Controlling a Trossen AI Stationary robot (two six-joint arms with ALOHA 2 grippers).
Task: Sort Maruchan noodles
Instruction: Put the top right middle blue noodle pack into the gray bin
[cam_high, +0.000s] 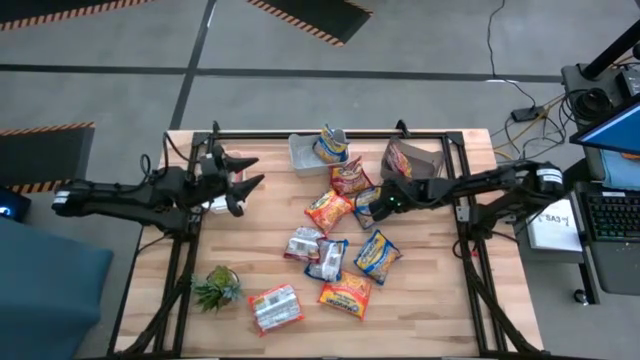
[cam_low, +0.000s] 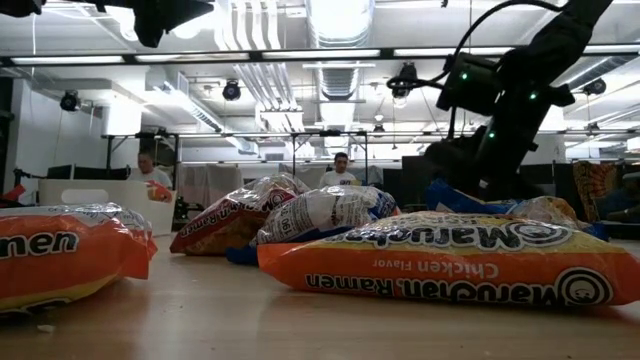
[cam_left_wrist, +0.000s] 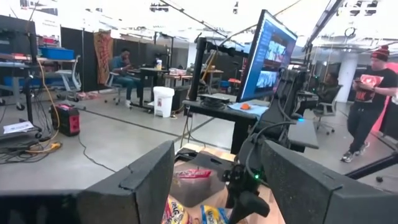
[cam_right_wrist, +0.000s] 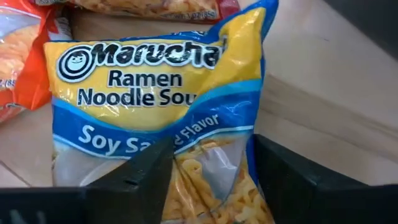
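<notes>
Several Maruchan packets lie flat mid-table: red-and-orange ones (cam_high: 328, 210) (cam_high: 345, 293), blue-and-yellow ones (cam_high: 377, 255), and white ones (cam_high: 303, 243) (cam_high: 275, 308). My right gripper (cam_high: 385, 203) is open and low over a blue-and-yellow soy sauce packet (cam_right_wrist: 155, 93) (cam_high: 365, 206). Its fingers (cam_right_wrist: 146, 171) stand astride that packet's near end. One blue-and-yellow packet (cam_high: 330, 145) stands in the grey bin (cam_high: 303, 155). A red packet (cam_high: 399, 158) sits in the other bin (cam_high: 425, 160). My left gripper (cam_high: 250, 172) (cam_left_wrist: 214, 180) hangs open above the table's left part, holding nothing. My right gripper comes down slanting from the table's right side, one finger on either side of the blue-and-yellow packet's end (cam_right_wrist: 205, 168). The packet lies flat on the table. Whether the fingers touch it, I cannot tell.
A small green plant (cam_high: 217, 287) stands near the table's left front. Black frame rails (cam_high: 465, 215) run along both table sides. In the low view an orange packet (cam_low: 450, 272) lies close to the near edge. People are in the room beyond the table.
</notes>
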